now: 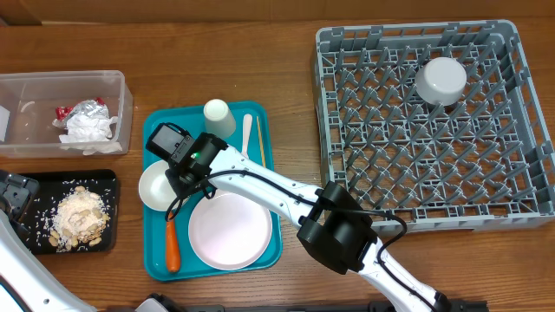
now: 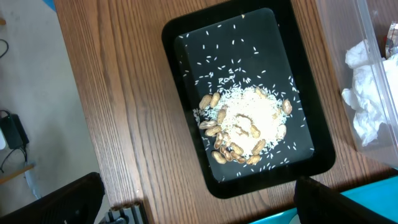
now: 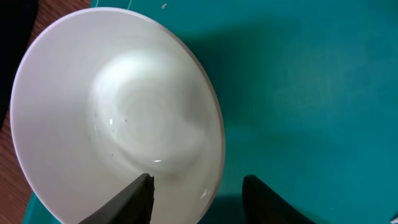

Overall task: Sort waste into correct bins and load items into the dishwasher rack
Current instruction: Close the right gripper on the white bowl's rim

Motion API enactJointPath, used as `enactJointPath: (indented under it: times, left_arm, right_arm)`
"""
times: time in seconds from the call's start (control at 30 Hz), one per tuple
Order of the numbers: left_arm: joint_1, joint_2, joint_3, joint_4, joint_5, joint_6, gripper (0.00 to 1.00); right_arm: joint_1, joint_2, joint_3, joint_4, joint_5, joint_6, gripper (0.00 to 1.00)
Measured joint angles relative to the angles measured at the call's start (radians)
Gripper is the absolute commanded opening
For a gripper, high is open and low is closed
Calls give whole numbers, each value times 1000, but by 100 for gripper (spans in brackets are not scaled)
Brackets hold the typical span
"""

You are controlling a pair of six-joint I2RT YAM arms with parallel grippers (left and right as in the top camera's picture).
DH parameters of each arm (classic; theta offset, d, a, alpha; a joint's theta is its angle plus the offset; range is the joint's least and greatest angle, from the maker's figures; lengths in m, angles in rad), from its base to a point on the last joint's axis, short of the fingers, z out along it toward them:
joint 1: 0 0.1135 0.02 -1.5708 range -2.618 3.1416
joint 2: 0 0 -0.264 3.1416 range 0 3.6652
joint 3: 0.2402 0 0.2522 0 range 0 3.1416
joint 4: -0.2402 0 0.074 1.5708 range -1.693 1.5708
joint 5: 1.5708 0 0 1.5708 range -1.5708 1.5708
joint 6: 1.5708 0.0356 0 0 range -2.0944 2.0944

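Note:
A small white bowl (image 1: 154, 186) sits at the left side of the teal tray (image 1: 269, 251). My right gripper (image 1: 179, 176) is open astride its rim. In the right wrist view one finger is inside the bowl (image 3: 118, 118) and the other is outside it over the tray, with the right gripper (image 3: 199, 196) not touching the rim. The cup (image 1: 218, 117), white utensil (image 1: 247, 137) and large plate (image 1: 230, 230) also lie on that tray. A second bowl (image 1: 440, 80) rests upside down in the grey rack (image 1: 520, 186). My left gripper (image 1: 12, 194) hangs open by the black tray (image 2: 186, 87), which holds nuts and crumbs (image 2: 249, 124).
The clear tub (image 1: 121, 113) at the back left holds the napkin (image 1: 87, 130) and the foil wrapper (image 1: 82, 110). An orange carrot-like piece (image 1: 172, 247) lies on the teal tray's front left. My right arm (image 1: 338, 230) stretches across the tray from the front.

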Motion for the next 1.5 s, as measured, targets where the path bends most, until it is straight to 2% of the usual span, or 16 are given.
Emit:
enactJointPath:
  times: [0.9,1.03,1.2,1.5]
  left_arm:
    - [0,0,0,0,0,0,100]
    - [0,0,0,0,0,0,100]
    - [0,0,0,0,0,0,100]
    - [0,0,0,0,0,0,100]
  right_arm:
    - [0,3,-49,61,2,0,49]
    - [0,3,-49,65,3,-4,34]
    - [0,3,-53,63,3,0,31]
    - [-10,3,-55,40,3,0,13]
